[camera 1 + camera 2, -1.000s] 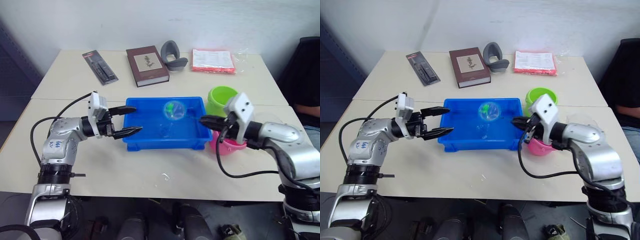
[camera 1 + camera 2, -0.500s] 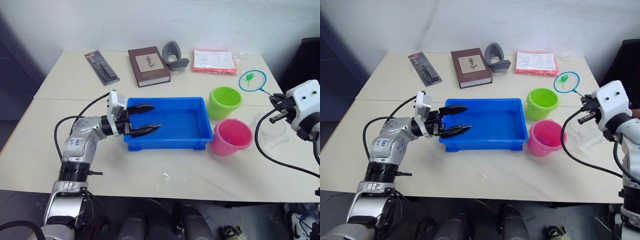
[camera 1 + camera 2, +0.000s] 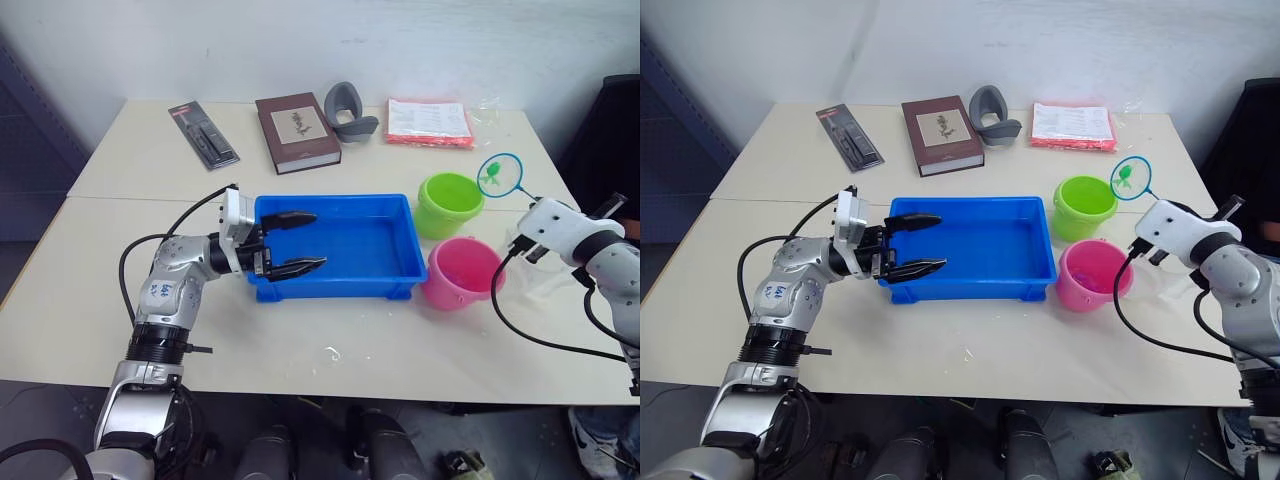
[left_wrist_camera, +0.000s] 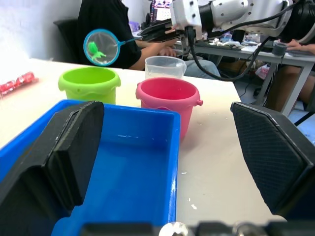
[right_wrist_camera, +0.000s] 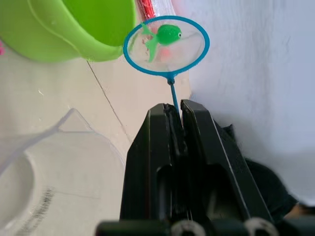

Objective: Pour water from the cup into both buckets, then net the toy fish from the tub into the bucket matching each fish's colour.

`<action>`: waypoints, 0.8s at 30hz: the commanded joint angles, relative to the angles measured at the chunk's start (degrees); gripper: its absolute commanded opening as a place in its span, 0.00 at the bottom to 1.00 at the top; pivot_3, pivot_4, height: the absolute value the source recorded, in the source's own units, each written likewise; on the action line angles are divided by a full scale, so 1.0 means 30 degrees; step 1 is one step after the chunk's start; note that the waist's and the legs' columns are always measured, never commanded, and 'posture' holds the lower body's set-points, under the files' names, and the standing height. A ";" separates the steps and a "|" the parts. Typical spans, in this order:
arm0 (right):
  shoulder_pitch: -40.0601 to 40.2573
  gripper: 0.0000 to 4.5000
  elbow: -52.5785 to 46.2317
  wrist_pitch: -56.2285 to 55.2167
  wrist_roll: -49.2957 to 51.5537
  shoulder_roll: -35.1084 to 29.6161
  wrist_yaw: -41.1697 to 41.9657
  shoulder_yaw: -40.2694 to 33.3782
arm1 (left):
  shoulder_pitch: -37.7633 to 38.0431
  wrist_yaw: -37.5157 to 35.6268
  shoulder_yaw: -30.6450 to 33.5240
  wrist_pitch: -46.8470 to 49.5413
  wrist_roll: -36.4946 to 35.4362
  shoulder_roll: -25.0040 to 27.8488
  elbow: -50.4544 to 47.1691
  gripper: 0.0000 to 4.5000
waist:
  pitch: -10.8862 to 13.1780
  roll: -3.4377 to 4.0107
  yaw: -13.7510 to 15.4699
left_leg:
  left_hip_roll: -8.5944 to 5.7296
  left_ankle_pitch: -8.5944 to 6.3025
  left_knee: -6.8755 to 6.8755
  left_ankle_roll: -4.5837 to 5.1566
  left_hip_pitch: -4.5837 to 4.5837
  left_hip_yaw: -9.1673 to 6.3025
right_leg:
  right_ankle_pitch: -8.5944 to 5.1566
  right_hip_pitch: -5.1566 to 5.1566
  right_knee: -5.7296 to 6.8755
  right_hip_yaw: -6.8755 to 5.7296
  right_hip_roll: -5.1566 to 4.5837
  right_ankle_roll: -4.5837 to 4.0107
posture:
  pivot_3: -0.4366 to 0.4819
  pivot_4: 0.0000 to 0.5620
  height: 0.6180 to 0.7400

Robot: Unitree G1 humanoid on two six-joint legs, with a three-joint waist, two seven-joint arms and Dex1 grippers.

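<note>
Beige table [image 3: 300, 340], white wall | right gripper [image 5: 173, 110] pinches net [image 5: 166, 46] | left gripper [image 3: 300, 242] spread wide

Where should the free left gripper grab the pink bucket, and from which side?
Pinch the pink bucket by its rim wall on the tub-facing side, probably coming from above. It stands upright and open-topped beside the blue tub; its thin handle lies down against the rim. The left gripper, open over the tub, is nearest that side.

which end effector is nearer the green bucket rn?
Right. The right end effector, shut on the net, is just beyond the green bucket; the left end effector is open over the tub's left end.
</note>
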 commanded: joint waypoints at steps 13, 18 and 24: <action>-0.1755 0.00 0.4251 -0.7613 -0.6515 -0.2580 -0.6268 0.2419 | -0.0939 0.0227 -0.0342 -0.2739 0.0904 -0.0990 0.0954 0.99 | 0.0000 0.0000 -0.0021 | 0.0004 0.0008 0.0000 -0.0015 -0.0002 0.0003 | 0.0002 0.0006 -0.0011 -0.0004 0.0002 0.0004 | 0.48 0.27 1.00; -0.1848 0.00 0.4855 -0.8114 -0.7184 -0.2624 -0.7107 0.2679 | -0.0811 0.0438 -0.0458 -0.2666 0.0926 -0.1169 0.0736 0.99 | -0.0001 0.0002 -0.0042 | 0.0007 0.0014 0.0000 -0.0026 0.0001 0.0009 | 0.0004 0.0005 -0.0004 0.0002 0.0007 0.0006 | 0.48 0.27 1.00; -0.2113 0.00 0.5299 -0.8725 -0.7690 -0.2700 -0.8054 0.2951 | -0.0569 0.0776 -0.0610 -0.2372 0.0807 -0.1328 0.0240 0.99 | -0.0002 0.0004 -0.0048 | 0.0013 0.0015 0.0000 -0.0027 0.0008 0.0008 | 0.0004 0.0017 -0.0008 0.0002 0.0010 0.0006 | 0.48 0.27 1.00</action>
